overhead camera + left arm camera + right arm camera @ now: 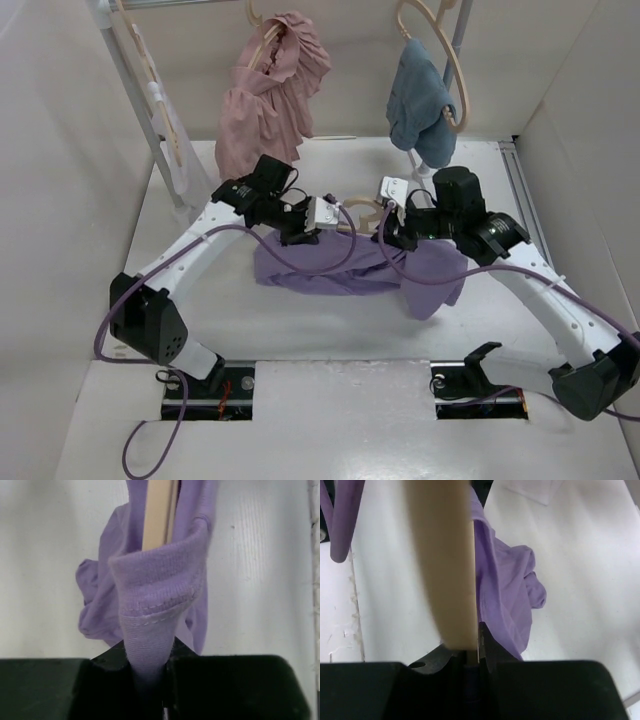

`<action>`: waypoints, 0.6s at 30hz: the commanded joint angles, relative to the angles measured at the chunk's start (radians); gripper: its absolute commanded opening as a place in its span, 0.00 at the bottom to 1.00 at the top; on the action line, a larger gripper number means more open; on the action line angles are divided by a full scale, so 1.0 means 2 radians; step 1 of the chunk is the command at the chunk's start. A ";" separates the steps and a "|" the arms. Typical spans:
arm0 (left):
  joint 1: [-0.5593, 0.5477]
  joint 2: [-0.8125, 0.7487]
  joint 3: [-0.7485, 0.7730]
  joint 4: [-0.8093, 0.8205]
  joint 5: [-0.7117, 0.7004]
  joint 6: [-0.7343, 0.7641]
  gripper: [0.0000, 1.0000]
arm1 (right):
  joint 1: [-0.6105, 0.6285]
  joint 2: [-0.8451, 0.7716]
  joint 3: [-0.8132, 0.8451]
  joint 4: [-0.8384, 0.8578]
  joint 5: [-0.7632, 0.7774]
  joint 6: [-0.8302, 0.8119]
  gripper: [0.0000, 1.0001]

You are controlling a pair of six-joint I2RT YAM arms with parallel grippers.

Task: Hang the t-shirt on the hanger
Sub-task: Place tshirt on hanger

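The t-shirt (340, 270) spans the centre of the top view. Your left gripper (148, 670) is clenched on its ribbed edge. Your right gripper (470, 657) grasps the hanger (159, 512), whose bar runs from one gripper toward the other, entering that edge's opening.

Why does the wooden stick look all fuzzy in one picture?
Right wrist view: the hanger sits very close to the lens, so it blurs into a pale smear; left wrist view: the t-shirt is sharp enough to show its stitches; top external view: even, soft light, nothing blurred.
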State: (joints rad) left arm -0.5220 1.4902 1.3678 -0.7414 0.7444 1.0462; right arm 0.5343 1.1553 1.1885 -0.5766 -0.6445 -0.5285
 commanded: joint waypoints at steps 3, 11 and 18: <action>0.025 -0.020 0.023 -0.005 0.072 -0.061 0.00 | -0.009 0.004 0.014 0.062 -0.017 0.024 0.26; 0.042 -0.064 -0.016 -0.010 0.070 -0.068 0.00 | -0.134 -0.041 -0.029 0.110 -0.001 0.132 1.00; 0.046 -0.069 -0.026 -0.010 0.049 -0.057 0.00 | -0.185 -0.091 -0.054 0.036 0.090 0.124 1.00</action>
State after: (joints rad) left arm -0.4366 1.3899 1.3251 -0.7677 0.8040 0.9325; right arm 0.1894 1.0153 1.1015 -0.4667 -0.5617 -0.3016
